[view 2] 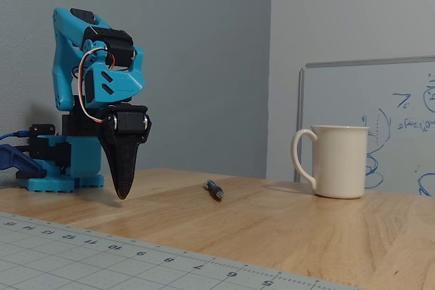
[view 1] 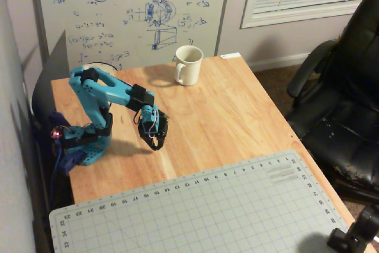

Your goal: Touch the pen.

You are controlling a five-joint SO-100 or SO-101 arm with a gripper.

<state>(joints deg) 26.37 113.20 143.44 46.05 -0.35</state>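
Note:
The pen [view 2: 215, 189] is thin and dark and lies flat on the wooden table [view 2: 285, 229], between the arm and the white mug [view 2: 338, 161]. In the overhead view I cannot make the pen out. My gripper [view 2: 122, 195] points straight down, its black jaws together with nothing between them. Its tip is just above the table, to the left of the pen in the fixed view and clearly apart from it. The overhead view shows the gripper [view 1: 155, 141] to the right of the blue arm base [view 1: 83, 140].
The white mug [view 1: 188, 64] stands near the table's far edge by a whiteboard [view 1: 130, 10]. A grey cutting mat [view 1: 207, 211] covers the near part of the table. A black office chair [view 1: 343, 99] stands at the right in the overhead view.

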